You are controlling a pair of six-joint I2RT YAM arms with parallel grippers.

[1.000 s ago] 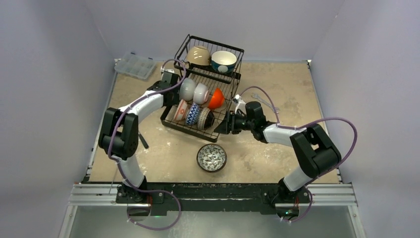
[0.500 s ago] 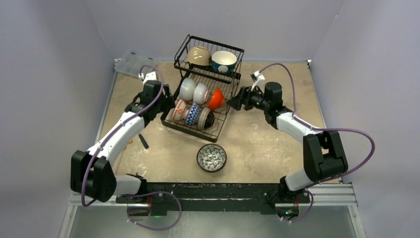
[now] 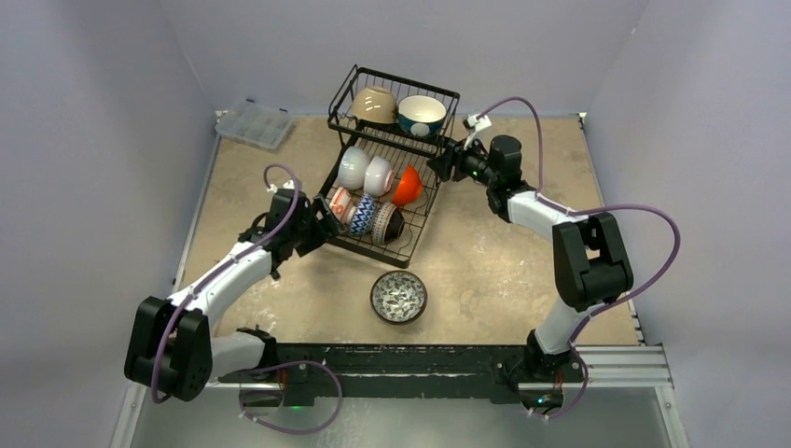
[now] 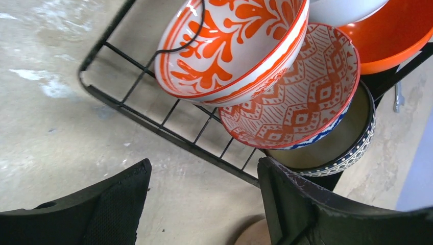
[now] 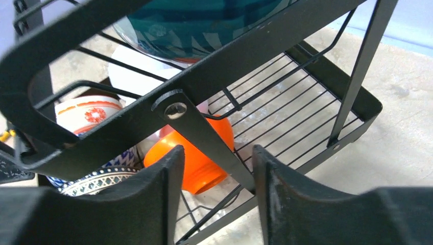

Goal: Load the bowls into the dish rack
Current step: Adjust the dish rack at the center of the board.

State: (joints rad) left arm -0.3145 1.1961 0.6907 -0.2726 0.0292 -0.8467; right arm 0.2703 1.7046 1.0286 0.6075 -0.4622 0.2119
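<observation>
Black wire dish rack (image 3: 359, 245) lies with its long axis running away from the arms. 6 bowls (image 3: 364, 217) stand on edge in its base, 2 sit in its raised basket (image 3: 357, 73), and 1 patterned bowl (image 3: 399, 296) rests mouth-up before it. Left gripper (image 3: 322, 224) hovers open at its near-left corner. Right gripper (image 3: 446, 161), at its right side, shows a strut (image 5: 204, 138) between spread fingers.

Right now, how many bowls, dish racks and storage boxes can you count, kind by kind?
Small round ceramic bowls: 9 (8 in the rack, 1 on the table)
Black metal wire dish rack: 1
Clear plastic compartment box: 1
Total: 11
</observation>
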